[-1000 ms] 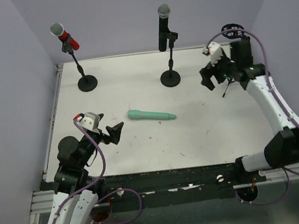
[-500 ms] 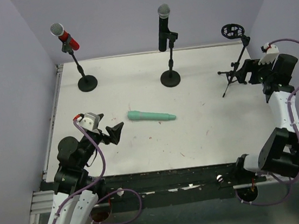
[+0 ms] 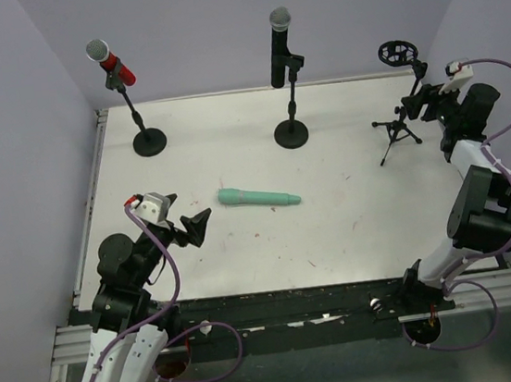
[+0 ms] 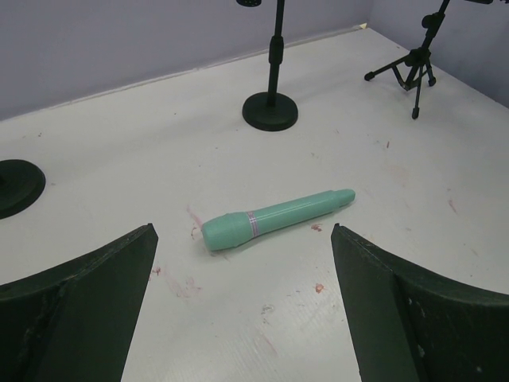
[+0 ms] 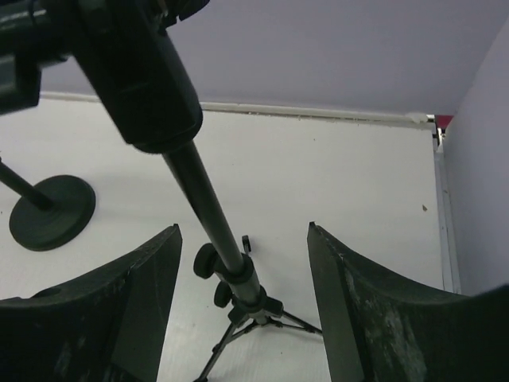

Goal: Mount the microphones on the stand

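L claw (image 3: 187, 220): we saw jaws apart, near edge, facing mint-green mic (image 3: 258, 195).
R claw (image 3: 422, 102): jaws apart, straddled tripod stand (image 3: 397, 127) pole.
Mint-green mic: lay flat mid-table (image 3: 353, 226), untouched.
Red mic (image 3: 111, 63), black mic (image 3: 277, 48): we saw both clipped on round-base stands (image 3: 150, 141), back edge.

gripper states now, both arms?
Left gripper: open, empty, mint mic lying ahead of it.
Right gripper: open, fingers either side of the tripod stand pole, not gripping.

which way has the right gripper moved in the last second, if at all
Yes. The right gripper swung rightward: it was on the left of the tripod stand, and now sits open around its pole.
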Tool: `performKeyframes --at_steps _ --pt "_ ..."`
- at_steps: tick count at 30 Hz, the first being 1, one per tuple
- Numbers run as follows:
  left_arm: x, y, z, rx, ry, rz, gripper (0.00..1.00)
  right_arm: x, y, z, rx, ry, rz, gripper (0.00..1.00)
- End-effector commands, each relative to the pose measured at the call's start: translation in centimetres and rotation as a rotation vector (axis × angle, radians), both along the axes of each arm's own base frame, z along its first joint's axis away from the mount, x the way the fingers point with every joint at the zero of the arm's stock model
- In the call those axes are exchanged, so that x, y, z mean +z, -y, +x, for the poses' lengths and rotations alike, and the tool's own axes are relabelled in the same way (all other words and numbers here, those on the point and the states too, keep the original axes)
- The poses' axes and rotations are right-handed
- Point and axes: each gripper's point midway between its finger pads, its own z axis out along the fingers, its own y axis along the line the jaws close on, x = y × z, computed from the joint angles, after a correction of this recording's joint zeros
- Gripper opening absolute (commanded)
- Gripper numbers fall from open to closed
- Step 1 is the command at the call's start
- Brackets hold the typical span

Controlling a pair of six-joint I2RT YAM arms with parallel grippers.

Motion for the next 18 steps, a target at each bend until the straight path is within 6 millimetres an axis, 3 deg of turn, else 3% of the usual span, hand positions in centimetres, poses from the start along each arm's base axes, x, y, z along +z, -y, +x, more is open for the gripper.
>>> performKeyframes --at_steps 1,3,11,15,18 --pt "-0.2 0.0 0.2 0.003 -0.002 0.001 0.98 3.8 -0.7 1.8 0.075 0.141 0.011 0.72" --pt "-0.3 0.0 0.3 0.002 -0.005 0.002 0.98 3.6 -0.9 2.2 0.095 0.147 0.009 0.71" --pt "-0.6 0.0 0.5 0.006 -0.018 0.010 0.98 2.8 -2.9 3.0 0.210 0.144 -0.008 0.43" --pt "-0.8 0.0 0.6 0.009 -0.024 0.013 0.98 2.1 -3.9 2.3 0.263 0.139 -0.039 0.21" --pt "-0.9 -0.1 0.7 0.013 -0.025 0.015 0.98 2.6 -5.6 0.6 0.351 0.148 -0.051 0.10"
